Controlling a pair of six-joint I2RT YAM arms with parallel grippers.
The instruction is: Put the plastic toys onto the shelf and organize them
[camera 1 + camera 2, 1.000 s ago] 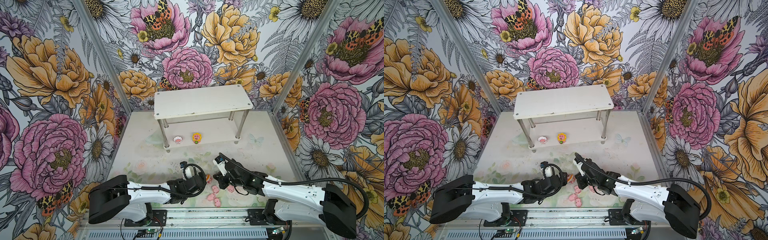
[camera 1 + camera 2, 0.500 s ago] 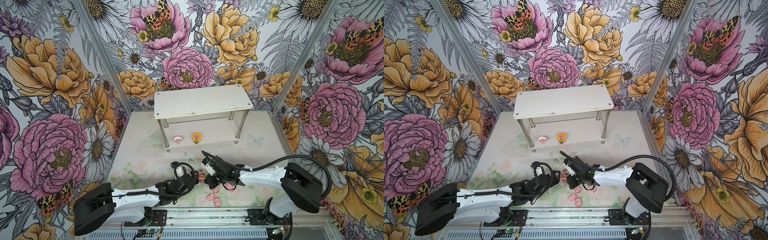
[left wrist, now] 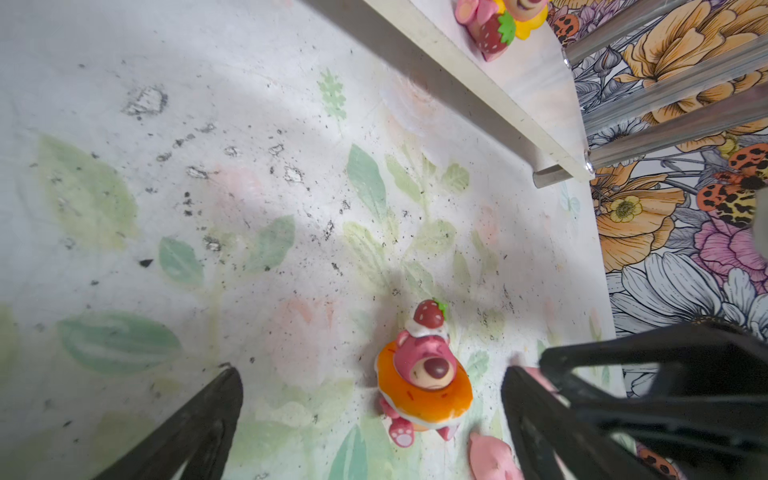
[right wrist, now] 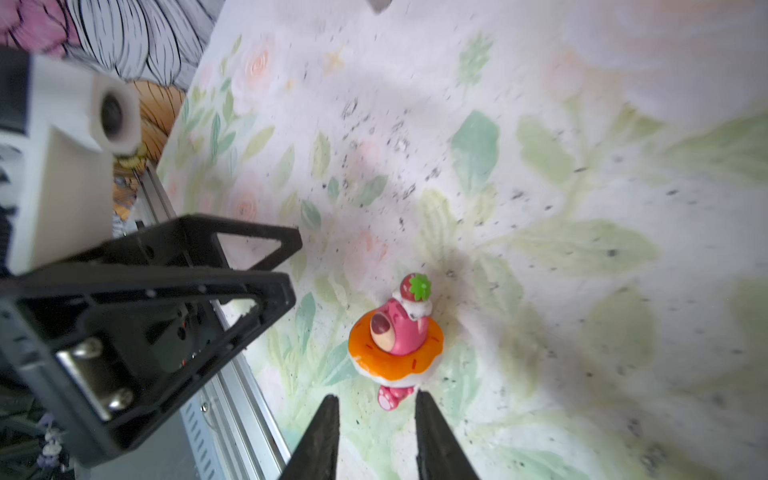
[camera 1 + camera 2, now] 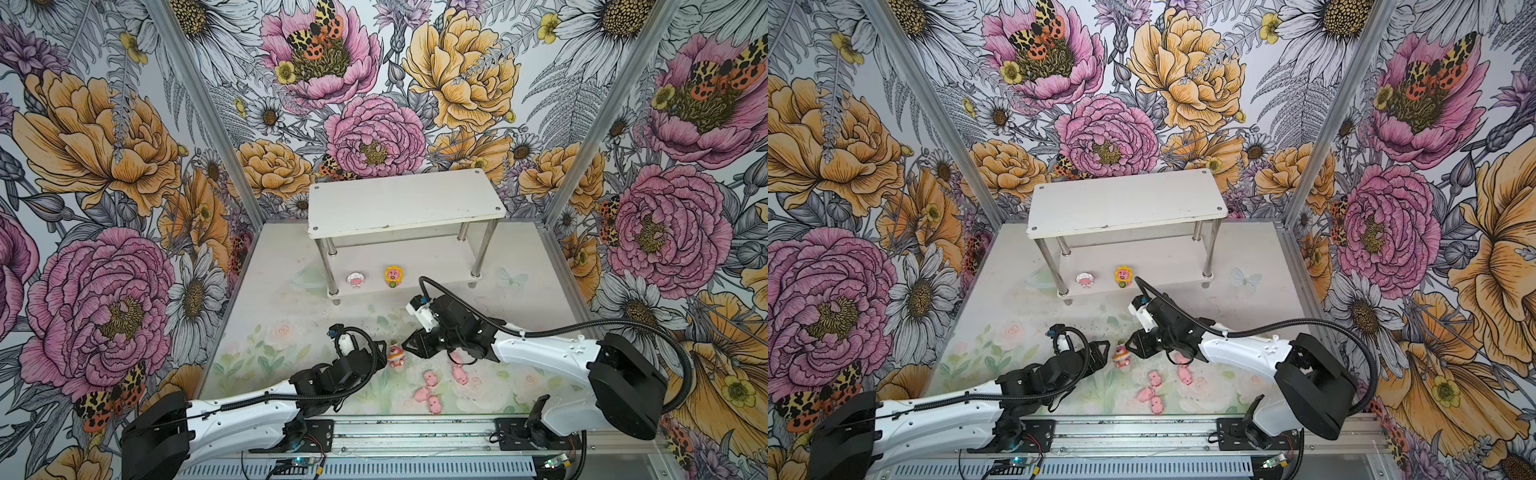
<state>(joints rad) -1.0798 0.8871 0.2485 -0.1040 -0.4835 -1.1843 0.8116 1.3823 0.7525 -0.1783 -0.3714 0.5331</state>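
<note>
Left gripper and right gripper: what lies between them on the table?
Only the orange figure stands upright between the left gripper and the right gripper; both top views show it.

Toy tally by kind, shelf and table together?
Small pink pigs: 5, one partly hidden
White-hooded figure: 1
Yellow sunflower figure: 1
Orange figure: 1
Total: 8
</note>
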